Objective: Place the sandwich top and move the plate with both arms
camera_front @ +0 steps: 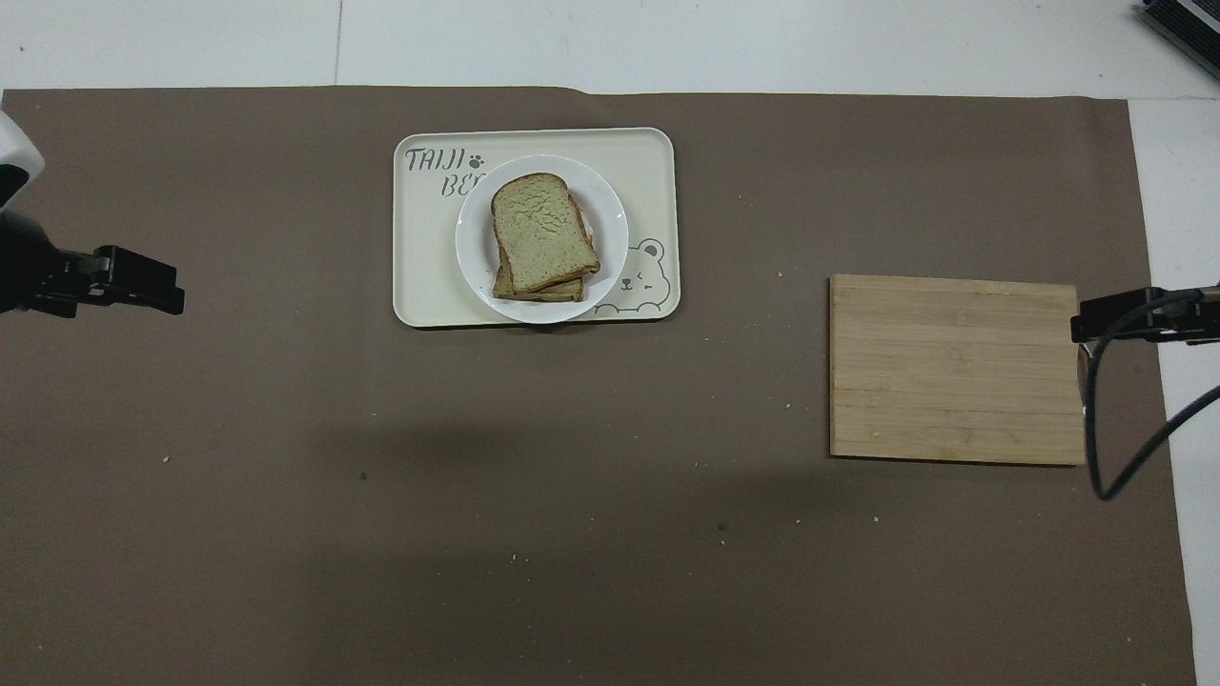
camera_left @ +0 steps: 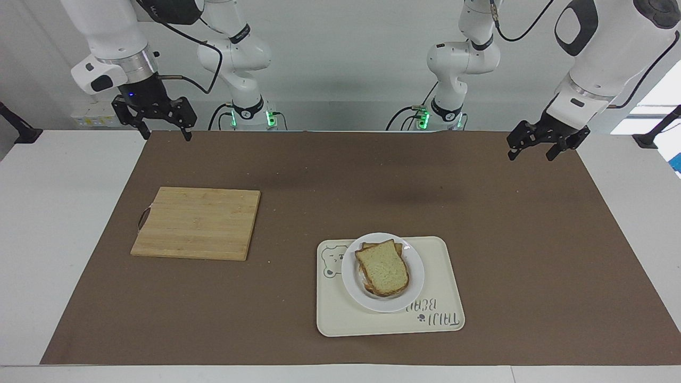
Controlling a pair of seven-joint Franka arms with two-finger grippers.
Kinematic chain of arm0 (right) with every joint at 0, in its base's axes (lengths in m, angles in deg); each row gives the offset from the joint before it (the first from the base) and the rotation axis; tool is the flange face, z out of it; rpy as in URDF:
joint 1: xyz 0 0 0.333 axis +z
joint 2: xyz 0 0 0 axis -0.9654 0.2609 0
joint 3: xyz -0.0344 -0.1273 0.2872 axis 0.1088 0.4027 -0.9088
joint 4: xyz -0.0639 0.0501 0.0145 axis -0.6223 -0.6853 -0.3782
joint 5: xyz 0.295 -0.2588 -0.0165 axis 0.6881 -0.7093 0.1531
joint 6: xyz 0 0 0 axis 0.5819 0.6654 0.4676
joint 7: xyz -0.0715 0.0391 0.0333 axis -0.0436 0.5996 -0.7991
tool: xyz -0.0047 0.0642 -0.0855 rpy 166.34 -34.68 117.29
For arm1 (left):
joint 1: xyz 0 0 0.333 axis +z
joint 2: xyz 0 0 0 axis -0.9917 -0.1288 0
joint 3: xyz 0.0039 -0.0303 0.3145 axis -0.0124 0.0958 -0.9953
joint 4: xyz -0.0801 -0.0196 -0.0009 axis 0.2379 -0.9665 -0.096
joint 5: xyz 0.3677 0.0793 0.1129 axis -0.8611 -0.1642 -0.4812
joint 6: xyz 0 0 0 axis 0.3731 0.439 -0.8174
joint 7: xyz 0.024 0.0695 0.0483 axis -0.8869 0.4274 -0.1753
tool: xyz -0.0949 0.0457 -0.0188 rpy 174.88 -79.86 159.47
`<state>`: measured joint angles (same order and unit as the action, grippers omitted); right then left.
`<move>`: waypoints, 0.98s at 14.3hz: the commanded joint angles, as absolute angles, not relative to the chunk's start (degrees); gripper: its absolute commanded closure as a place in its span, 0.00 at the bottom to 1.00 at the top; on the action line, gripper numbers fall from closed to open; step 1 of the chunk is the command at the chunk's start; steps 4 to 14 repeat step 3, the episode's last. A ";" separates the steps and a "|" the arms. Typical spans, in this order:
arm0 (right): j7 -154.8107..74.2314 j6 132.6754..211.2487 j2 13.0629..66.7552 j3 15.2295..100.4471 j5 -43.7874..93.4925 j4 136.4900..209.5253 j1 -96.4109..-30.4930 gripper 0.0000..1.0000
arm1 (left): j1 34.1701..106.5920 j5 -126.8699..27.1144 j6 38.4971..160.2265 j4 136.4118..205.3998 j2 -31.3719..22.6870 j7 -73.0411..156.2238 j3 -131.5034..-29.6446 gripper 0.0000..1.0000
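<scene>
Both arms hang high with nothing held: the right gripper (camera_left: 162, 130) has its fingers spread wide over the brown mat's edge, and the left gripper (camera_left: 532, 149) is equally wide over its own end. Out from both sets of fingers, farther along the table, the sandwich top (camera_left: 382, 267) already lies on the stack on the plate (camera_left: 416, 276), itself on the tray (camera_left: 444, 314). The plate sits closer to the left fingers, so I'd judge that arm has the shorter reach, with the bread's long axis running roughly away from the robots.

Definitely a robotics lab. Two white arms (camera_left: 601, 58) bolted at a mat-covered white table (camera_left: 64, 213), cables (camera_left: 532, 37) everywhere, plain grey walls.
</scene>
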<state>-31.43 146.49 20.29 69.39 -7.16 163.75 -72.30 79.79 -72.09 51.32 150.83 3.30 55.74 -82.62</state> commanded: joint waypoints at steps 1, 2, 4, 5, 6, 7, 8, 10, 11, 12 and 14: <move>-30.80 146.30 20.52 69.08 -6.88 163.21 -72.94 0.00 | 79.52 -71.76 50.45 150.39 3.26 56.42 -82.99 0.00; -30.80 146.30 20.52 69.08 -6.88 163.30 -72.94 0.00 | 79.52 -71.76 50.45 150.39 3.26 56.42 -82.99 0.00; -30.80 146.30 20.52 69.08 -6.88 163.21 -72.94 0.00 | 79.52 -71.85 50.45 150.48 3.26 56.42 -82.99 0.00; -30.80 146.30 20.52 69.08 -6.88 163.21 -72.94 0.00 | 79.52 -71.85 50.45 150.48 3.26 56.42 -82.99 0.00; -30.80 146.30 20.52 69.08 -6.88 163.21 -72.94 0.00 | 79.52 -71.85 50.45 150.48 3.26 56.42 -82.99 0.00; -30.80 146.30 20.52 69.08 -6.88 163.21 -72.94 0.00 | 79.52 -71.85 50.45 150.48 3.26 56.42 -82.99 0.00; -30.80 146.30 20.52 69.08 -6.88 163.21 -72.94 0.00 | 79.52 -71.85 50.45 150.48 3.26 56.42 -82.99 0.00; -30.80 146.30 20.52 69.08 -6.88 163.21 -72.94 0.00 | 79.52 -71.85 50.45 150.48 3.26 56.42 -82.99 0.00; -30.80 146.30 20.52 69.08 -6.88 163.21 -72.94 0.00 | 79.52 -71.85 50.45 150.48 3.26 56.42 -82.99 0.00; -30.80 146.30 20.52 69.08 -6.88 163.21 -72.94 0.00 | 79.52 -71.85 50.45 150.48 3.26 56.42 -82.99 0.00; -30.80 146.30 20.52 69.08 -6.88 163.21 -72.94 0.00 | 79.52 -71.85 50.45 150.48 3.26 56.42 -82.99 0.00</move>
